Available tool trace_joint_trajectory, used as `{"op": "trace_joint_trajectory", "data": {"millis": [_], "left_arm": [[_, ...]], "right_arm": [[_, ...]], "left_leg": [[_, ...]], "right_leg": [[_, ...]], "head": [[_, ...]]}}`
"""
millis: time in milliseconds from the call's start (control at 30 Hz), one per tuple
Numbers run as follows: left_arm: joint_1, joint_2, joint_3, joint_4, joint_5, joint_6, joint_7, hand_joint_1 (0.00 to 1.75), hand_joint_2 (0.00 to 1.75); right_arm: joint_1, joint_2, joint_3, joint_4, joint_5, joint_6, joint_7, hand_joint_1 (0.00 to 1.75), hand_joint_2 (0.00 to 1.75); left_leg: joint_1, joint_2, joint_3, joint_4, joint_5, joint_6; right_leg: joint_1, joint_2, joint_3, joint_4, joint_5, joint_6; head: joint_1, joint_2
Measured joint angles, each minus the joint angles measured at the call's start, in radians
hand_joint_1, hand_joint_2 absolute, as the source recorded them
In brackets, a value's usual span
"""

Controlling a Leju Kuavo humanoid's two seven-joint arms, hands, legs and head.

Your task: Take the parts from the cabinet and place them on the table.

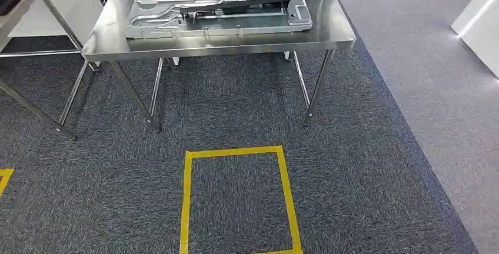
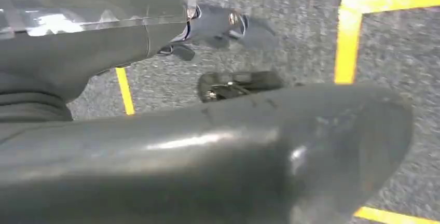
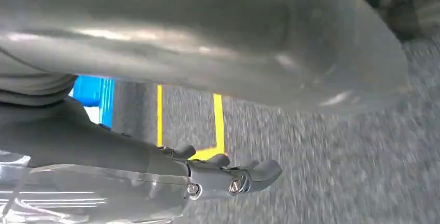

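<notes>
Grey carpet covers the floor, with a yellow tape square [image 1: 238, 198] on it. Behind it stands the shiny steel worktop [image 1: 112, 33] — one flat metal part [image 1: 218, 12] lies on top. Left hand [image 2: 218, 27] and right hand [image 3: 228, 177] hang over the carpet — fingers loosely apart, holding nothing.

L robot hand [image 2: 218, 27] hanging, fingers apart, R robot hand [image 3: 228, 177] likewise
</notes>
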State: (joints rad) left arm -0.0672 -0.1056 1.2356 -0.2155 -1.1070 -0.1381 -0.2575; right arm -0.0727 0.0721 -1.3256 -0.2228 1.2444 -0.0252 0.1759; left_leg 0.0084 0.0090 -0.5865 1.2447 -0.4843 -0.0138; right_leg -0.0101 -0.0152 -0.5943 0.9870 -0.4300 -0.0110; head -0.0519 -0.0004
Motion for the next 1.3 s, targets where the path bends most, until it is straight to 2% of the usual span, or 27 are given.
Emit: {"op": "trace_joint_trajectory", "data": {"millis": [33,67,100,200,233,267,333,367,400,433,500,533,567,600,633,733,767,800,867,900,967,1033,1067,1100,1233,1267,1300], "left_arm": [[-0.005,0.006,-0.001,0.0,-0.004,-0.002,0.002,0.0,0.0],[-0.01,0.011,-0.005,0.0,-0.006,-0.006,0.003,0.0,0.0],[-0.012,0.016,-0.01,0.0,-0.01,-0.007,0.003,0.0,0.0],[-0.008,0.024,-0.016,0.0,-0.016,-0.01,0.002,0.0,0.0],[-0.007,0.026,-0.016,0.0,-0.017,-0.01,0.002,0.0,0.0],[-0.005,0.031,-0.016,0.0,-0.018,-0.008,0.001,0.0,0.0],[-0.003,0.039,-0.017,0.0,-0.025,-0.004,-0.002,0.0,0.0],[-0.002,0.042,-0.018,0.0,-0.027,-0.002,-0.004,0.0,0.0],[-0.002,0.047,-0.018,0.0,-0.031,0.001,-0.006,0.0,0.0],[-0.002,0.05,-0.019,0.0,-0.035,0.003,-0.007,0.0,0.0],[-0.004,0.054,-0.02,0.0,-0.035,0.005,-0.013,0.0,0.0],[-0.004,0.056,-0.022,0.0,-0.035,0.005,-0.016,0.0,0.0],[-0.007,0.057,-0.025,0.0,-0.037,0.005,-0.018,0.0,0.0],[-0.007,0.057,-0.027,0.0,-0.039,0.005,-0.022,0.0,0.0],[-0.008,0.058,-0.03,0.0,-0.042,0.004,-0.025,0.0,0.0],[-0.009,0.064,-0.041,0.0,-0.052,0.004,-0.027,0.0,0.0],[-0.008,0.065,-0.042,0.0,-0.054,0.003,-0.026,0.0,0.0],[-0.005,0.065,-0.042,0.0,-0.055,0.001,-0.024,0.0,0.0],[-0.004,0.066,-0.042,0.0,-0.055,0.0,-0.024,0.0,0.0],[-0.004,0.067,-0.042,0.0,-0.055,0.003,-0.022,0.0,0.0],[-0.004,0.072,-0.042,0.0,-0.053,0.011,-0.013,0.0,0.0],[-0.006,0.076,-0.042,0.0,-0.05,0.016,-0.007,0.0,0.0],[-0.008,0.078,-0.042,0.0,-0.048,0.02,-0.004,0.0,0.0],[-0.011,0.079,-0.042,0.0,-0.047,0.023,-0.003,0.0,0.0],[-0.009,0.081,-0.042,0.0,-0.047,0.026,0.001,0.0,0.0],[-0.011,0.081,-0.042,0.0,-0.047,0.026,0.0,0.0,0.0],[-0.013,0.081,-0.042,0.0,-0.047,0.026,0.0,0.0,0.0]], "right_arm": [[-0.006,0.005,-0.001,0.001,-0.005,0.003,0.0,0.0,0.0],[-0.012,0.011,-0.002,0.002,-0.008,0.006,0.0,0.0,0.0],[-0.012,0.016,-0.003,0.004,-0.01,0.008,-0.001,0.0,0.0],[-0.014,0.021,-0.003,0.007,-0.01,0.015,-0.005,0.0,0.0],[-0.014,0.021,-0.004,0.008,-0.01,0.016,-0.008,0.0,0.0],[-0.013,0.024,-0.005,0.01,-0.015,0.019,-0.019,0.0,0.0],[-0.011,0.028,-0.005,0.013,-0.022,0.026,-0.031,0.0,0.0],[-0.012,0.03,-0.005,0.014,-0.026,0.031,-0.038,0.0,0.0],[-0.014,0.032,-0.006,0.015,-0.029,0.034,-0.049,0.0,0.0],[-0.014,0.034,-0.007,0.016,-0.031,0.035,-0.059,0.0,0.0],[-0.015,0.035,-0.009,0.016,-0.032,0.036,-0.076,0.0,0.0],[-0.017,0.036,-0.009,0.016,-0.033,0.036,-0.085,0.0,0.0],[-0.021,0.036,-0.009,0.016,-0.034,0.039,-0.093,0.0,0.0],[-0.025,0.036,-0.009,0.016,-0.034,0.039,-0.098,0.0,0.0],[-0.028,0.036,-0.01,0.017,-0.034,0.037,-0.103,0.0,0.0],[-0.029,0.043,-0.01,0.019,-0.034,0.035,-0.109,0.0,0.0],[-0.031,0.044,-0.01,0.019,-0.032,0.036,-0.109,0.0,0.0],[-0.03,0.043,-0.01,0.019,-0.032,0.036,-0.109,0.0,0.0],[-0.028,0.044,-0.01,0.019,-0.032,0.036,-0.11,0.0,0.0],[-0.027,0.045,-0.01,0.02,-0.032,0.037,-0.114,0.0,0.0],[-0.027,0.047,-0.01,0.021,-0.032,0.042,-0.123,0.0,0.0],[-0.027,0.051,-0.01,0.021,-0.031,0.045,-0.126,0.0,0.0],[-0.029,0.051,-0.01,0.021,-0.031,0.046,-0.127,0.0,0.0],[-0.029,0.052,-0.01,0.021,-0.03,0.047,-0.127,0.0,0.0],[-0.032,0.052,-0.01,0.021,-0.027,0.05,-0.127,0.0,0.0],[-0.032,0.052,-0.01,0.021,-0.027,0.05,-0.127,0.0,0.0],[-0.031,0.052,-0.01,0.021,-0.027,0.05,-0.127,0.0,0.0]], "left_leg": [[0.0,0.0,0.082,-0.104,-0.009,0.007],[-0.005,-0.001,0.178,-0.22,-0.054,0.013],[-0.006,-0.002,0.216,-0.301,-0.088,0.018],[-0.008,-0.001,0.183,-0.297,-0.067,0.037],[-0.003,0.003,0.177,-0.297,-0.057,0.043],[-0.006,0.007,0.158,-0.296,-0.04,0.055],[-0.009,0.007,0.121,-0.295,-0.01,0.06],[-0.011,0.007,0.104,-0.293,0.002,0.06],[-0.013,0.007,0.077,-0.287,0.019,0.059],[-0.014,0.008,0.054,-0.281,0.031,0.058],[-0.015,0.009,0.008,-0.265,0.053,0.054],[-0.015,0.008,-0.011,-0.257,0.064,0.052],[-0.016,0.007,-0.025,-0.248,0.074,0.048],[-0.021,0.005,-0.034,-0.239,0.08,0.043],[-0.021,0.006,-0.041,-0.238,0.093,0.037],[-0.017,0.005,-0.05,-0.246,0.115,0.019],[-0.012,0.0,-0.062,-0.225,0.078,0.013],[-0.011,-0.001,-0.079,-0.178,0.014,0.009],[-0.004,-0.001,-0.12,-0.037,-0.086,-0.001],[-0.001,-0.001,-0.136,0.042,-0.103,-0.006],[0.003,0.0,-0.107,0.053,-0.047,-0.01],[0.006,0.0,0.003,-0.096,0.006,-0.01],[0.007,-0.001,0.077,-0.203,0.002,-0.008],[0.002,-0.002,0.11,-0.254,-0.016,-0.002],[0.003,-0.001,0.093,-0.269,-0.014,0.031],[0.005,0.002,0.09,-0.272,-0.007,0.041],[0.005,0.001,0.083,-0.272,-0.002,0.048]], "right_leg": [[0.0,0.002,-0.019,0.009,0.012,0.004],[0.005,0.003,-0.027,0.018,0.019,0.01],[0.006,0.001,-0.032,0.02,0.028,0.016],[0.005,-0.002,-0.043,0.014,0.068,0.036],[-0.001,0.003,-0.045,0.02,0.056,0.039],[-0.003,0.007,-0.061,0.055,-0.023,0.045],[-0.004,0.008,-0.091,0.196,-0.161,0.053],[-0.004,0.009,-0.101,0.255,-0.189,0.055],[-0.004,0.009,-0.107,0.327,-0.189,0.056],[-0.004,0.009,-0.097,0.35,-0.158,0.055],[-0.003,0.01,-0.026,0.293,-0.074,0.049],[-0.002,0.011,0.037,0.216,-0.062,0.043],[0.001,0.012,0.132,0.096,-0.098,0.033],[0.007,0.012,0.201,-0.02,-0.13,0.028],[0.008,0.012,0.207,-0.043,-0.148,0.021],[0.008,0.011,0.187,-0.043,-0.123,-0.004],[0.004,0.006,0.173,-0.044,-0.109,-0.015],[0.004,0.005,0.161,-0.044,-0.098,-0.02],[0.006,0.004,0.137,-0.042,-0.077,-0.02],[0.006,0.004,0.12,-0.04,-0.066,-0.019],[0.005,0.003,0.095,-0.032,-0.052,-0.014],[0.002,0.004,0.075,-0.019,-0.046,-0.007],[0.002,0.004,0.069,-0.009,-0.044,-0.003],[0.006,0.004,0.059,-0.001,-0.044,0.002],[0.009,0.002,0.051,0.002,-0.032,0.03],[0.003,0.007,0.044,0.023,-0.05,0.035],[0.004,0.008,0.022,0.072,-0.092,0.038]], "head": [[0.0,0.0],[0.0,0.0],[0.0,0.0],[0.0,0.0],[0.0,0.0],[0.0,0.0],[0.0,0.0],[0.0,0.0],[0.0,0.0],[0.0,0.0],[0.0,0.0],[0.0,0.0],[0.0,0.0],[0.0,0.0],[0.0,0.0],[0.0,0.0],[0.0,0.0],[0.0,0.0],[0.0,0.0],[0.0,0.0],[0.0,0.0],[0.0,0.0],[0.0,0.0],[0.0,0.0],[0.0,0.0],[0.0,0.0],[0.0,0.0]]}}
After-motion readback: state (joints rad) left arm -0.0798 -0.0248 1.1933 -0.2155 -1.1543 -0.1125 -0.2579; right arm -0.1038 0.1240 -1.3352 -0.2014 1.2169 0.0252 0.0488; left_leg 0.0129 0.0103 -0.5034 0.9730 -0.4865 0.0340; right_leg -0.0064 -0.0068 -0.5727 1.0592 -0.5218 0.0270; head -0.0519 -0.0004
